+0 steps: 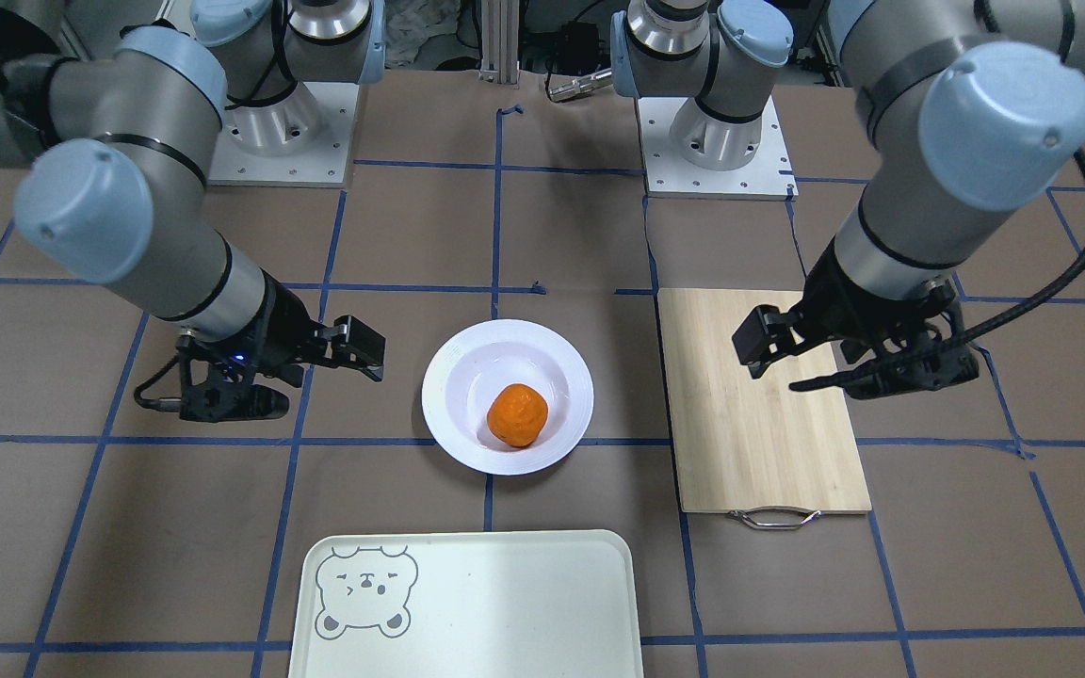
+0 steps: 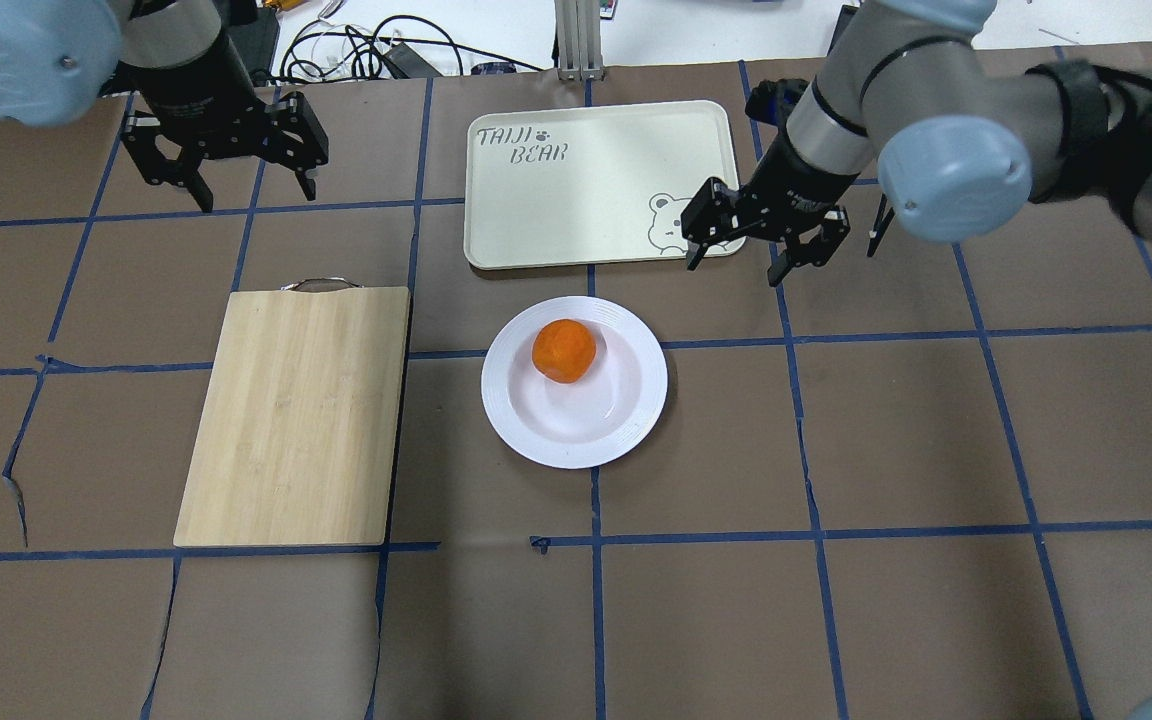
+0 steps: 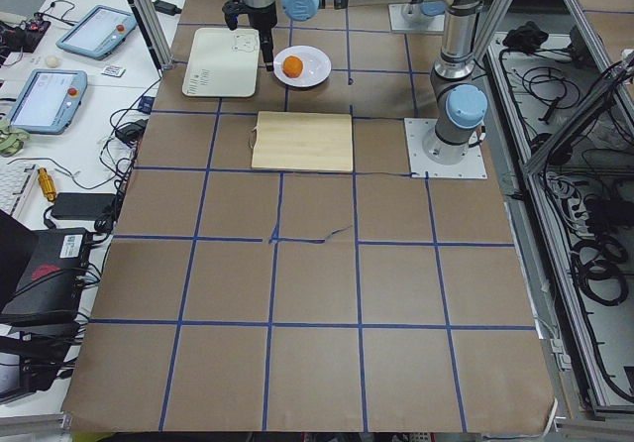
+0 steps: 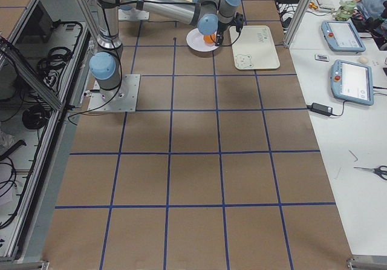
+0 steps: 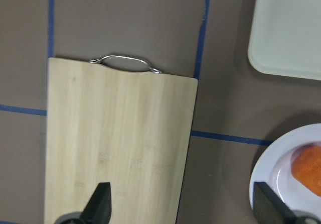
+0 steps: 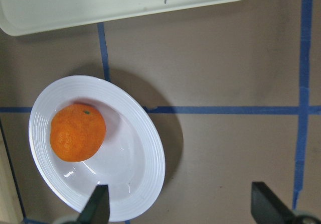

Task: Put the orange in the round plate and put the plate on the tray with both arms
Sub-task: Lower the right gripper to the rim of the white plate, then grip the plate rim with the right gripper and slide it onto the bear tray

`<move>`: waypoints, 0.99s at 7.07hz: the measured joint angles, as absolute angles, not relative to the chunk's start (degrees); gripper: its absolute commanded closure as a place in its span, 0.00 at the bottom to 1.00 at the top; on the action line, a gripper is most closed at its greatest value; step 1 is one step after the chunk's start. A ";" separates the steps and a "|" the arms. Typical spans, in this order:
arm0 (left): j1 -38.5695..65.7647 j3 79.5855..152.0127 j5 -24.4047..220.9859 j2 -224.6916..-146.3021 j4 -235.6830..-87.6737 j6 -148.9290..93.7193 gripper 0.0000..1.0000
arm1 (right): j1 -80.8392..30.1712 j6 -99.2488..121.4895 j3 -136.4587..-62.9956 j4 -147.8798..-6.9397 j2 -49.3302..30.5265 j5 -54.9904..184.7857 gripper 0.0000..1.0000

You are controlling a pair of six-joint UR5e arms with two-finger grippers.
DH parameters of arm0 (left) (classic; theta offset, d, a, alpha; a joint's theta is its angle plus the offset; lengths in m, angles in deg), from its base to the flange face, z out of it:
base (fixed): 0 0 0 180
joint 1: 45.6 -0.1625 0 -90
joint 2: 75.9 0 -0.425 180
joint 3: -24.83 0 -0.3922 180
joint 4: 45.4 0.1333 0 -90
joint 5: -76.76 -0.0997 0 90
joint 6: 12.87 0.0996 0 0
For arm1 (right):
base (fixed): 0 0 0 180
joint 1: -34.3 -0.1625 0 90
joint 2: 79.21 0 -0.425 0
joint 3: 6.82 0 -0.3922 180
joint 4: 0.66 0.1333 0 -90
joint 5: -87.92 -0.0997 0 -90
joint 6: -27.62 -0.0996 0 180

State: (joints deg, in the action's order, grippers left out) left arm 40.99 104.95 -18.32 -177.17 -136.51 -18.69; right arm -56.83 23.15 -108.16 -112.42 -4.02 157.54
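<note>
The orange (image 1: 516, 415) (image 2: 564, 350) (image 6: 77, 132) lies inside the round white plate (image 1: 439, 395) (image 2: 496, 385) (image 6: 150, 153) at mid-table. The pale tray (image 1: 505, 603) (image 2: 576, 190) with the bear face lies just beyond the plate, on the side away from the robot, with nothing on it. My left gripper (image 1: 811, 363) (image 2: 256, 195) (image 5: 183, 209) hangs open above the cutting board, left of the plate. On the plate's other side my right gripper (image 1: 298, 377) (image 2: 733, 268) (image 6: 183, 209) hovers open above the table. Neither gripper touches anything.
A bamboo cutting board (image 1: 759, 424) (image 2: 296, 420) (image 5: 115, 143) with a metal handle lies left of the plate, a small gap between them. The table is brown paper with a blue tape grid. Both arm bases stand at the robot's edge.
</note>
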 measured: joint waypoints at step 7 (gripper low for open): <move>40.84 108.84 -12.07 -171.96 -137.87 -17.66 0.00 | -61.44 11.80 -125.71 -140.66 -10.11 147.29 0.12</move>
